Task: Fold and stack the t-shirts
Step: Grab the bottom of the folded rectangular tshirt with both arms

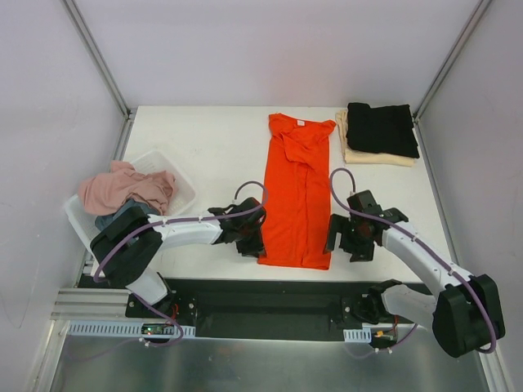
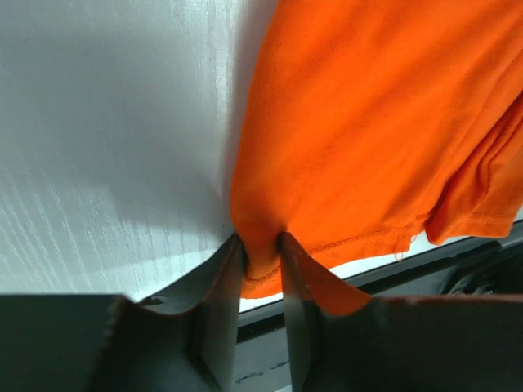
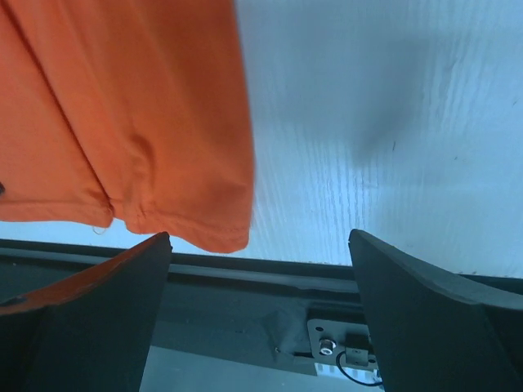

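The orange t-shirt [image 1: 298, 192] lies as a long strip down the centre of the frame, collar at the top, hem at the bottom by the table [image 1: 204, 147] edge. The left gripper [image 2: 260, 245] has its jaws pinched on the lower-left hem corner, cloth bunched between them. The right gripper [image 3: 260, 235] stands wide apart just beside the lower-right corner, holding nothing. It looks light and floppy, likely to sag and slip, so the grip belongs at both hem corners, over the stitched edge.
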Controlling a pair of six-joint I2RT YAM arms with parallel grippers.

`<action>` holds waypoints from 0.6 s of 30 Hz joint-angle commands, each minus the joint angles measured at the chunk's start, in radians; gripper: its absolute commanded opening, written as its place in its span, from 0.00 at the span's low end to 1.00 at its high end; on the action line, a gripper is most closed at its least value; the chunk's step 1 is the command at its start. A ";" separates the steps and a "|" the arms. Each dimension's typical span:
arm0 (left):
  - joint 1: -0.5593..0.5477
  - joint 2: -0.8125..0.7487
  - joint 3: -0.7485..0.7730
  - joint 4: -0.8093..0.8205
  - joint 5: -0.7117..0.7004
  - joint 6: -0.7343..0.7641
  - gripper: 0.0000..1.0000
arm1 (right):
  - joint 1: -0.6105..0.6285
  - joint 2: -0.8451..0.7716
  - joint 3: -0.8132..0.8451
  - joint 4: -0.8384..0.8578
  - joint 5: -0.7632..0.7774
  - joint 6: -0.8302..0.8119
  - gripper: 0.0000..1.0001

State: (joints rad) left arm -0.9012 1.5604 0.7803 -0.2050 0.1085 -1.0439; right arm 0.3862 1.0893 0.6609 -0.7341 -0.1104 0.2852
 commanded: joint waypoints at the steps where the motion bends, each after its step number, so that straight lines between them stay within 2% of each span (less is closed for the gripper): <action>1: -0.013 0.027 -0.013 -0.025 0.007 -0.019 0.21 | -0.001 -0.006 -0.067 0.044 -0.090 0.065 0.87; 2: -0.013 0.023 -0.019 -0.025 0.003 -0.027 0.17 | -0.001 -0.002 -0.075 0.054 -0.083 0.066 0.83; 3: -0.013 0.018 -0.021 -0.027 0.002 -0.028 0.16 | -0.001 0.003 -0.086 0.093 -0.081 0.069 0.81; 4: -0.011 0.013 -0.024 -0.027 0.000 -0.031 0.16 | -0.003 0.004 -0.102 0.114 -0.092 0.068 0.73; 5: -0.011 0.010 -0.026 -0.027 0.002 -0.036 0.16 | -0.003 0.009 -0.109 0.131 -0.101 0.069 0.69; 10: -0.013 0.000 -0.039 -0.027 0.007 -0.048 0.17 | -0.003 0.067 -0.121 0.170 -0.106 0.066 0.58; 14: -0.011 0.001 -0.049 -0.027 0.008 -0.056 0.17 | 0.000 0.102 -0.148 0.211 -0.147 0.074 0.56; 17: -0.011 -0.003 -0.062 -0.027 0.013 -0.061 0.18 | 0.000 0.127 -0.171 0.237 -0.192 0.080 0.47; 18: -0.011 -0.002 -0.064 -0.025 0.014 -0.059 0.18 | 0.003 0.133 -0.178 0.242 -0.196 0.088 0.41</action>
State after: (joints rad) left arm -0.9043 1.5639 0.7582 -0.1795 0.1303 -1.0946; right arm 0.3794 1.1797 0.5323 -0.5735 -0.2249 0.3389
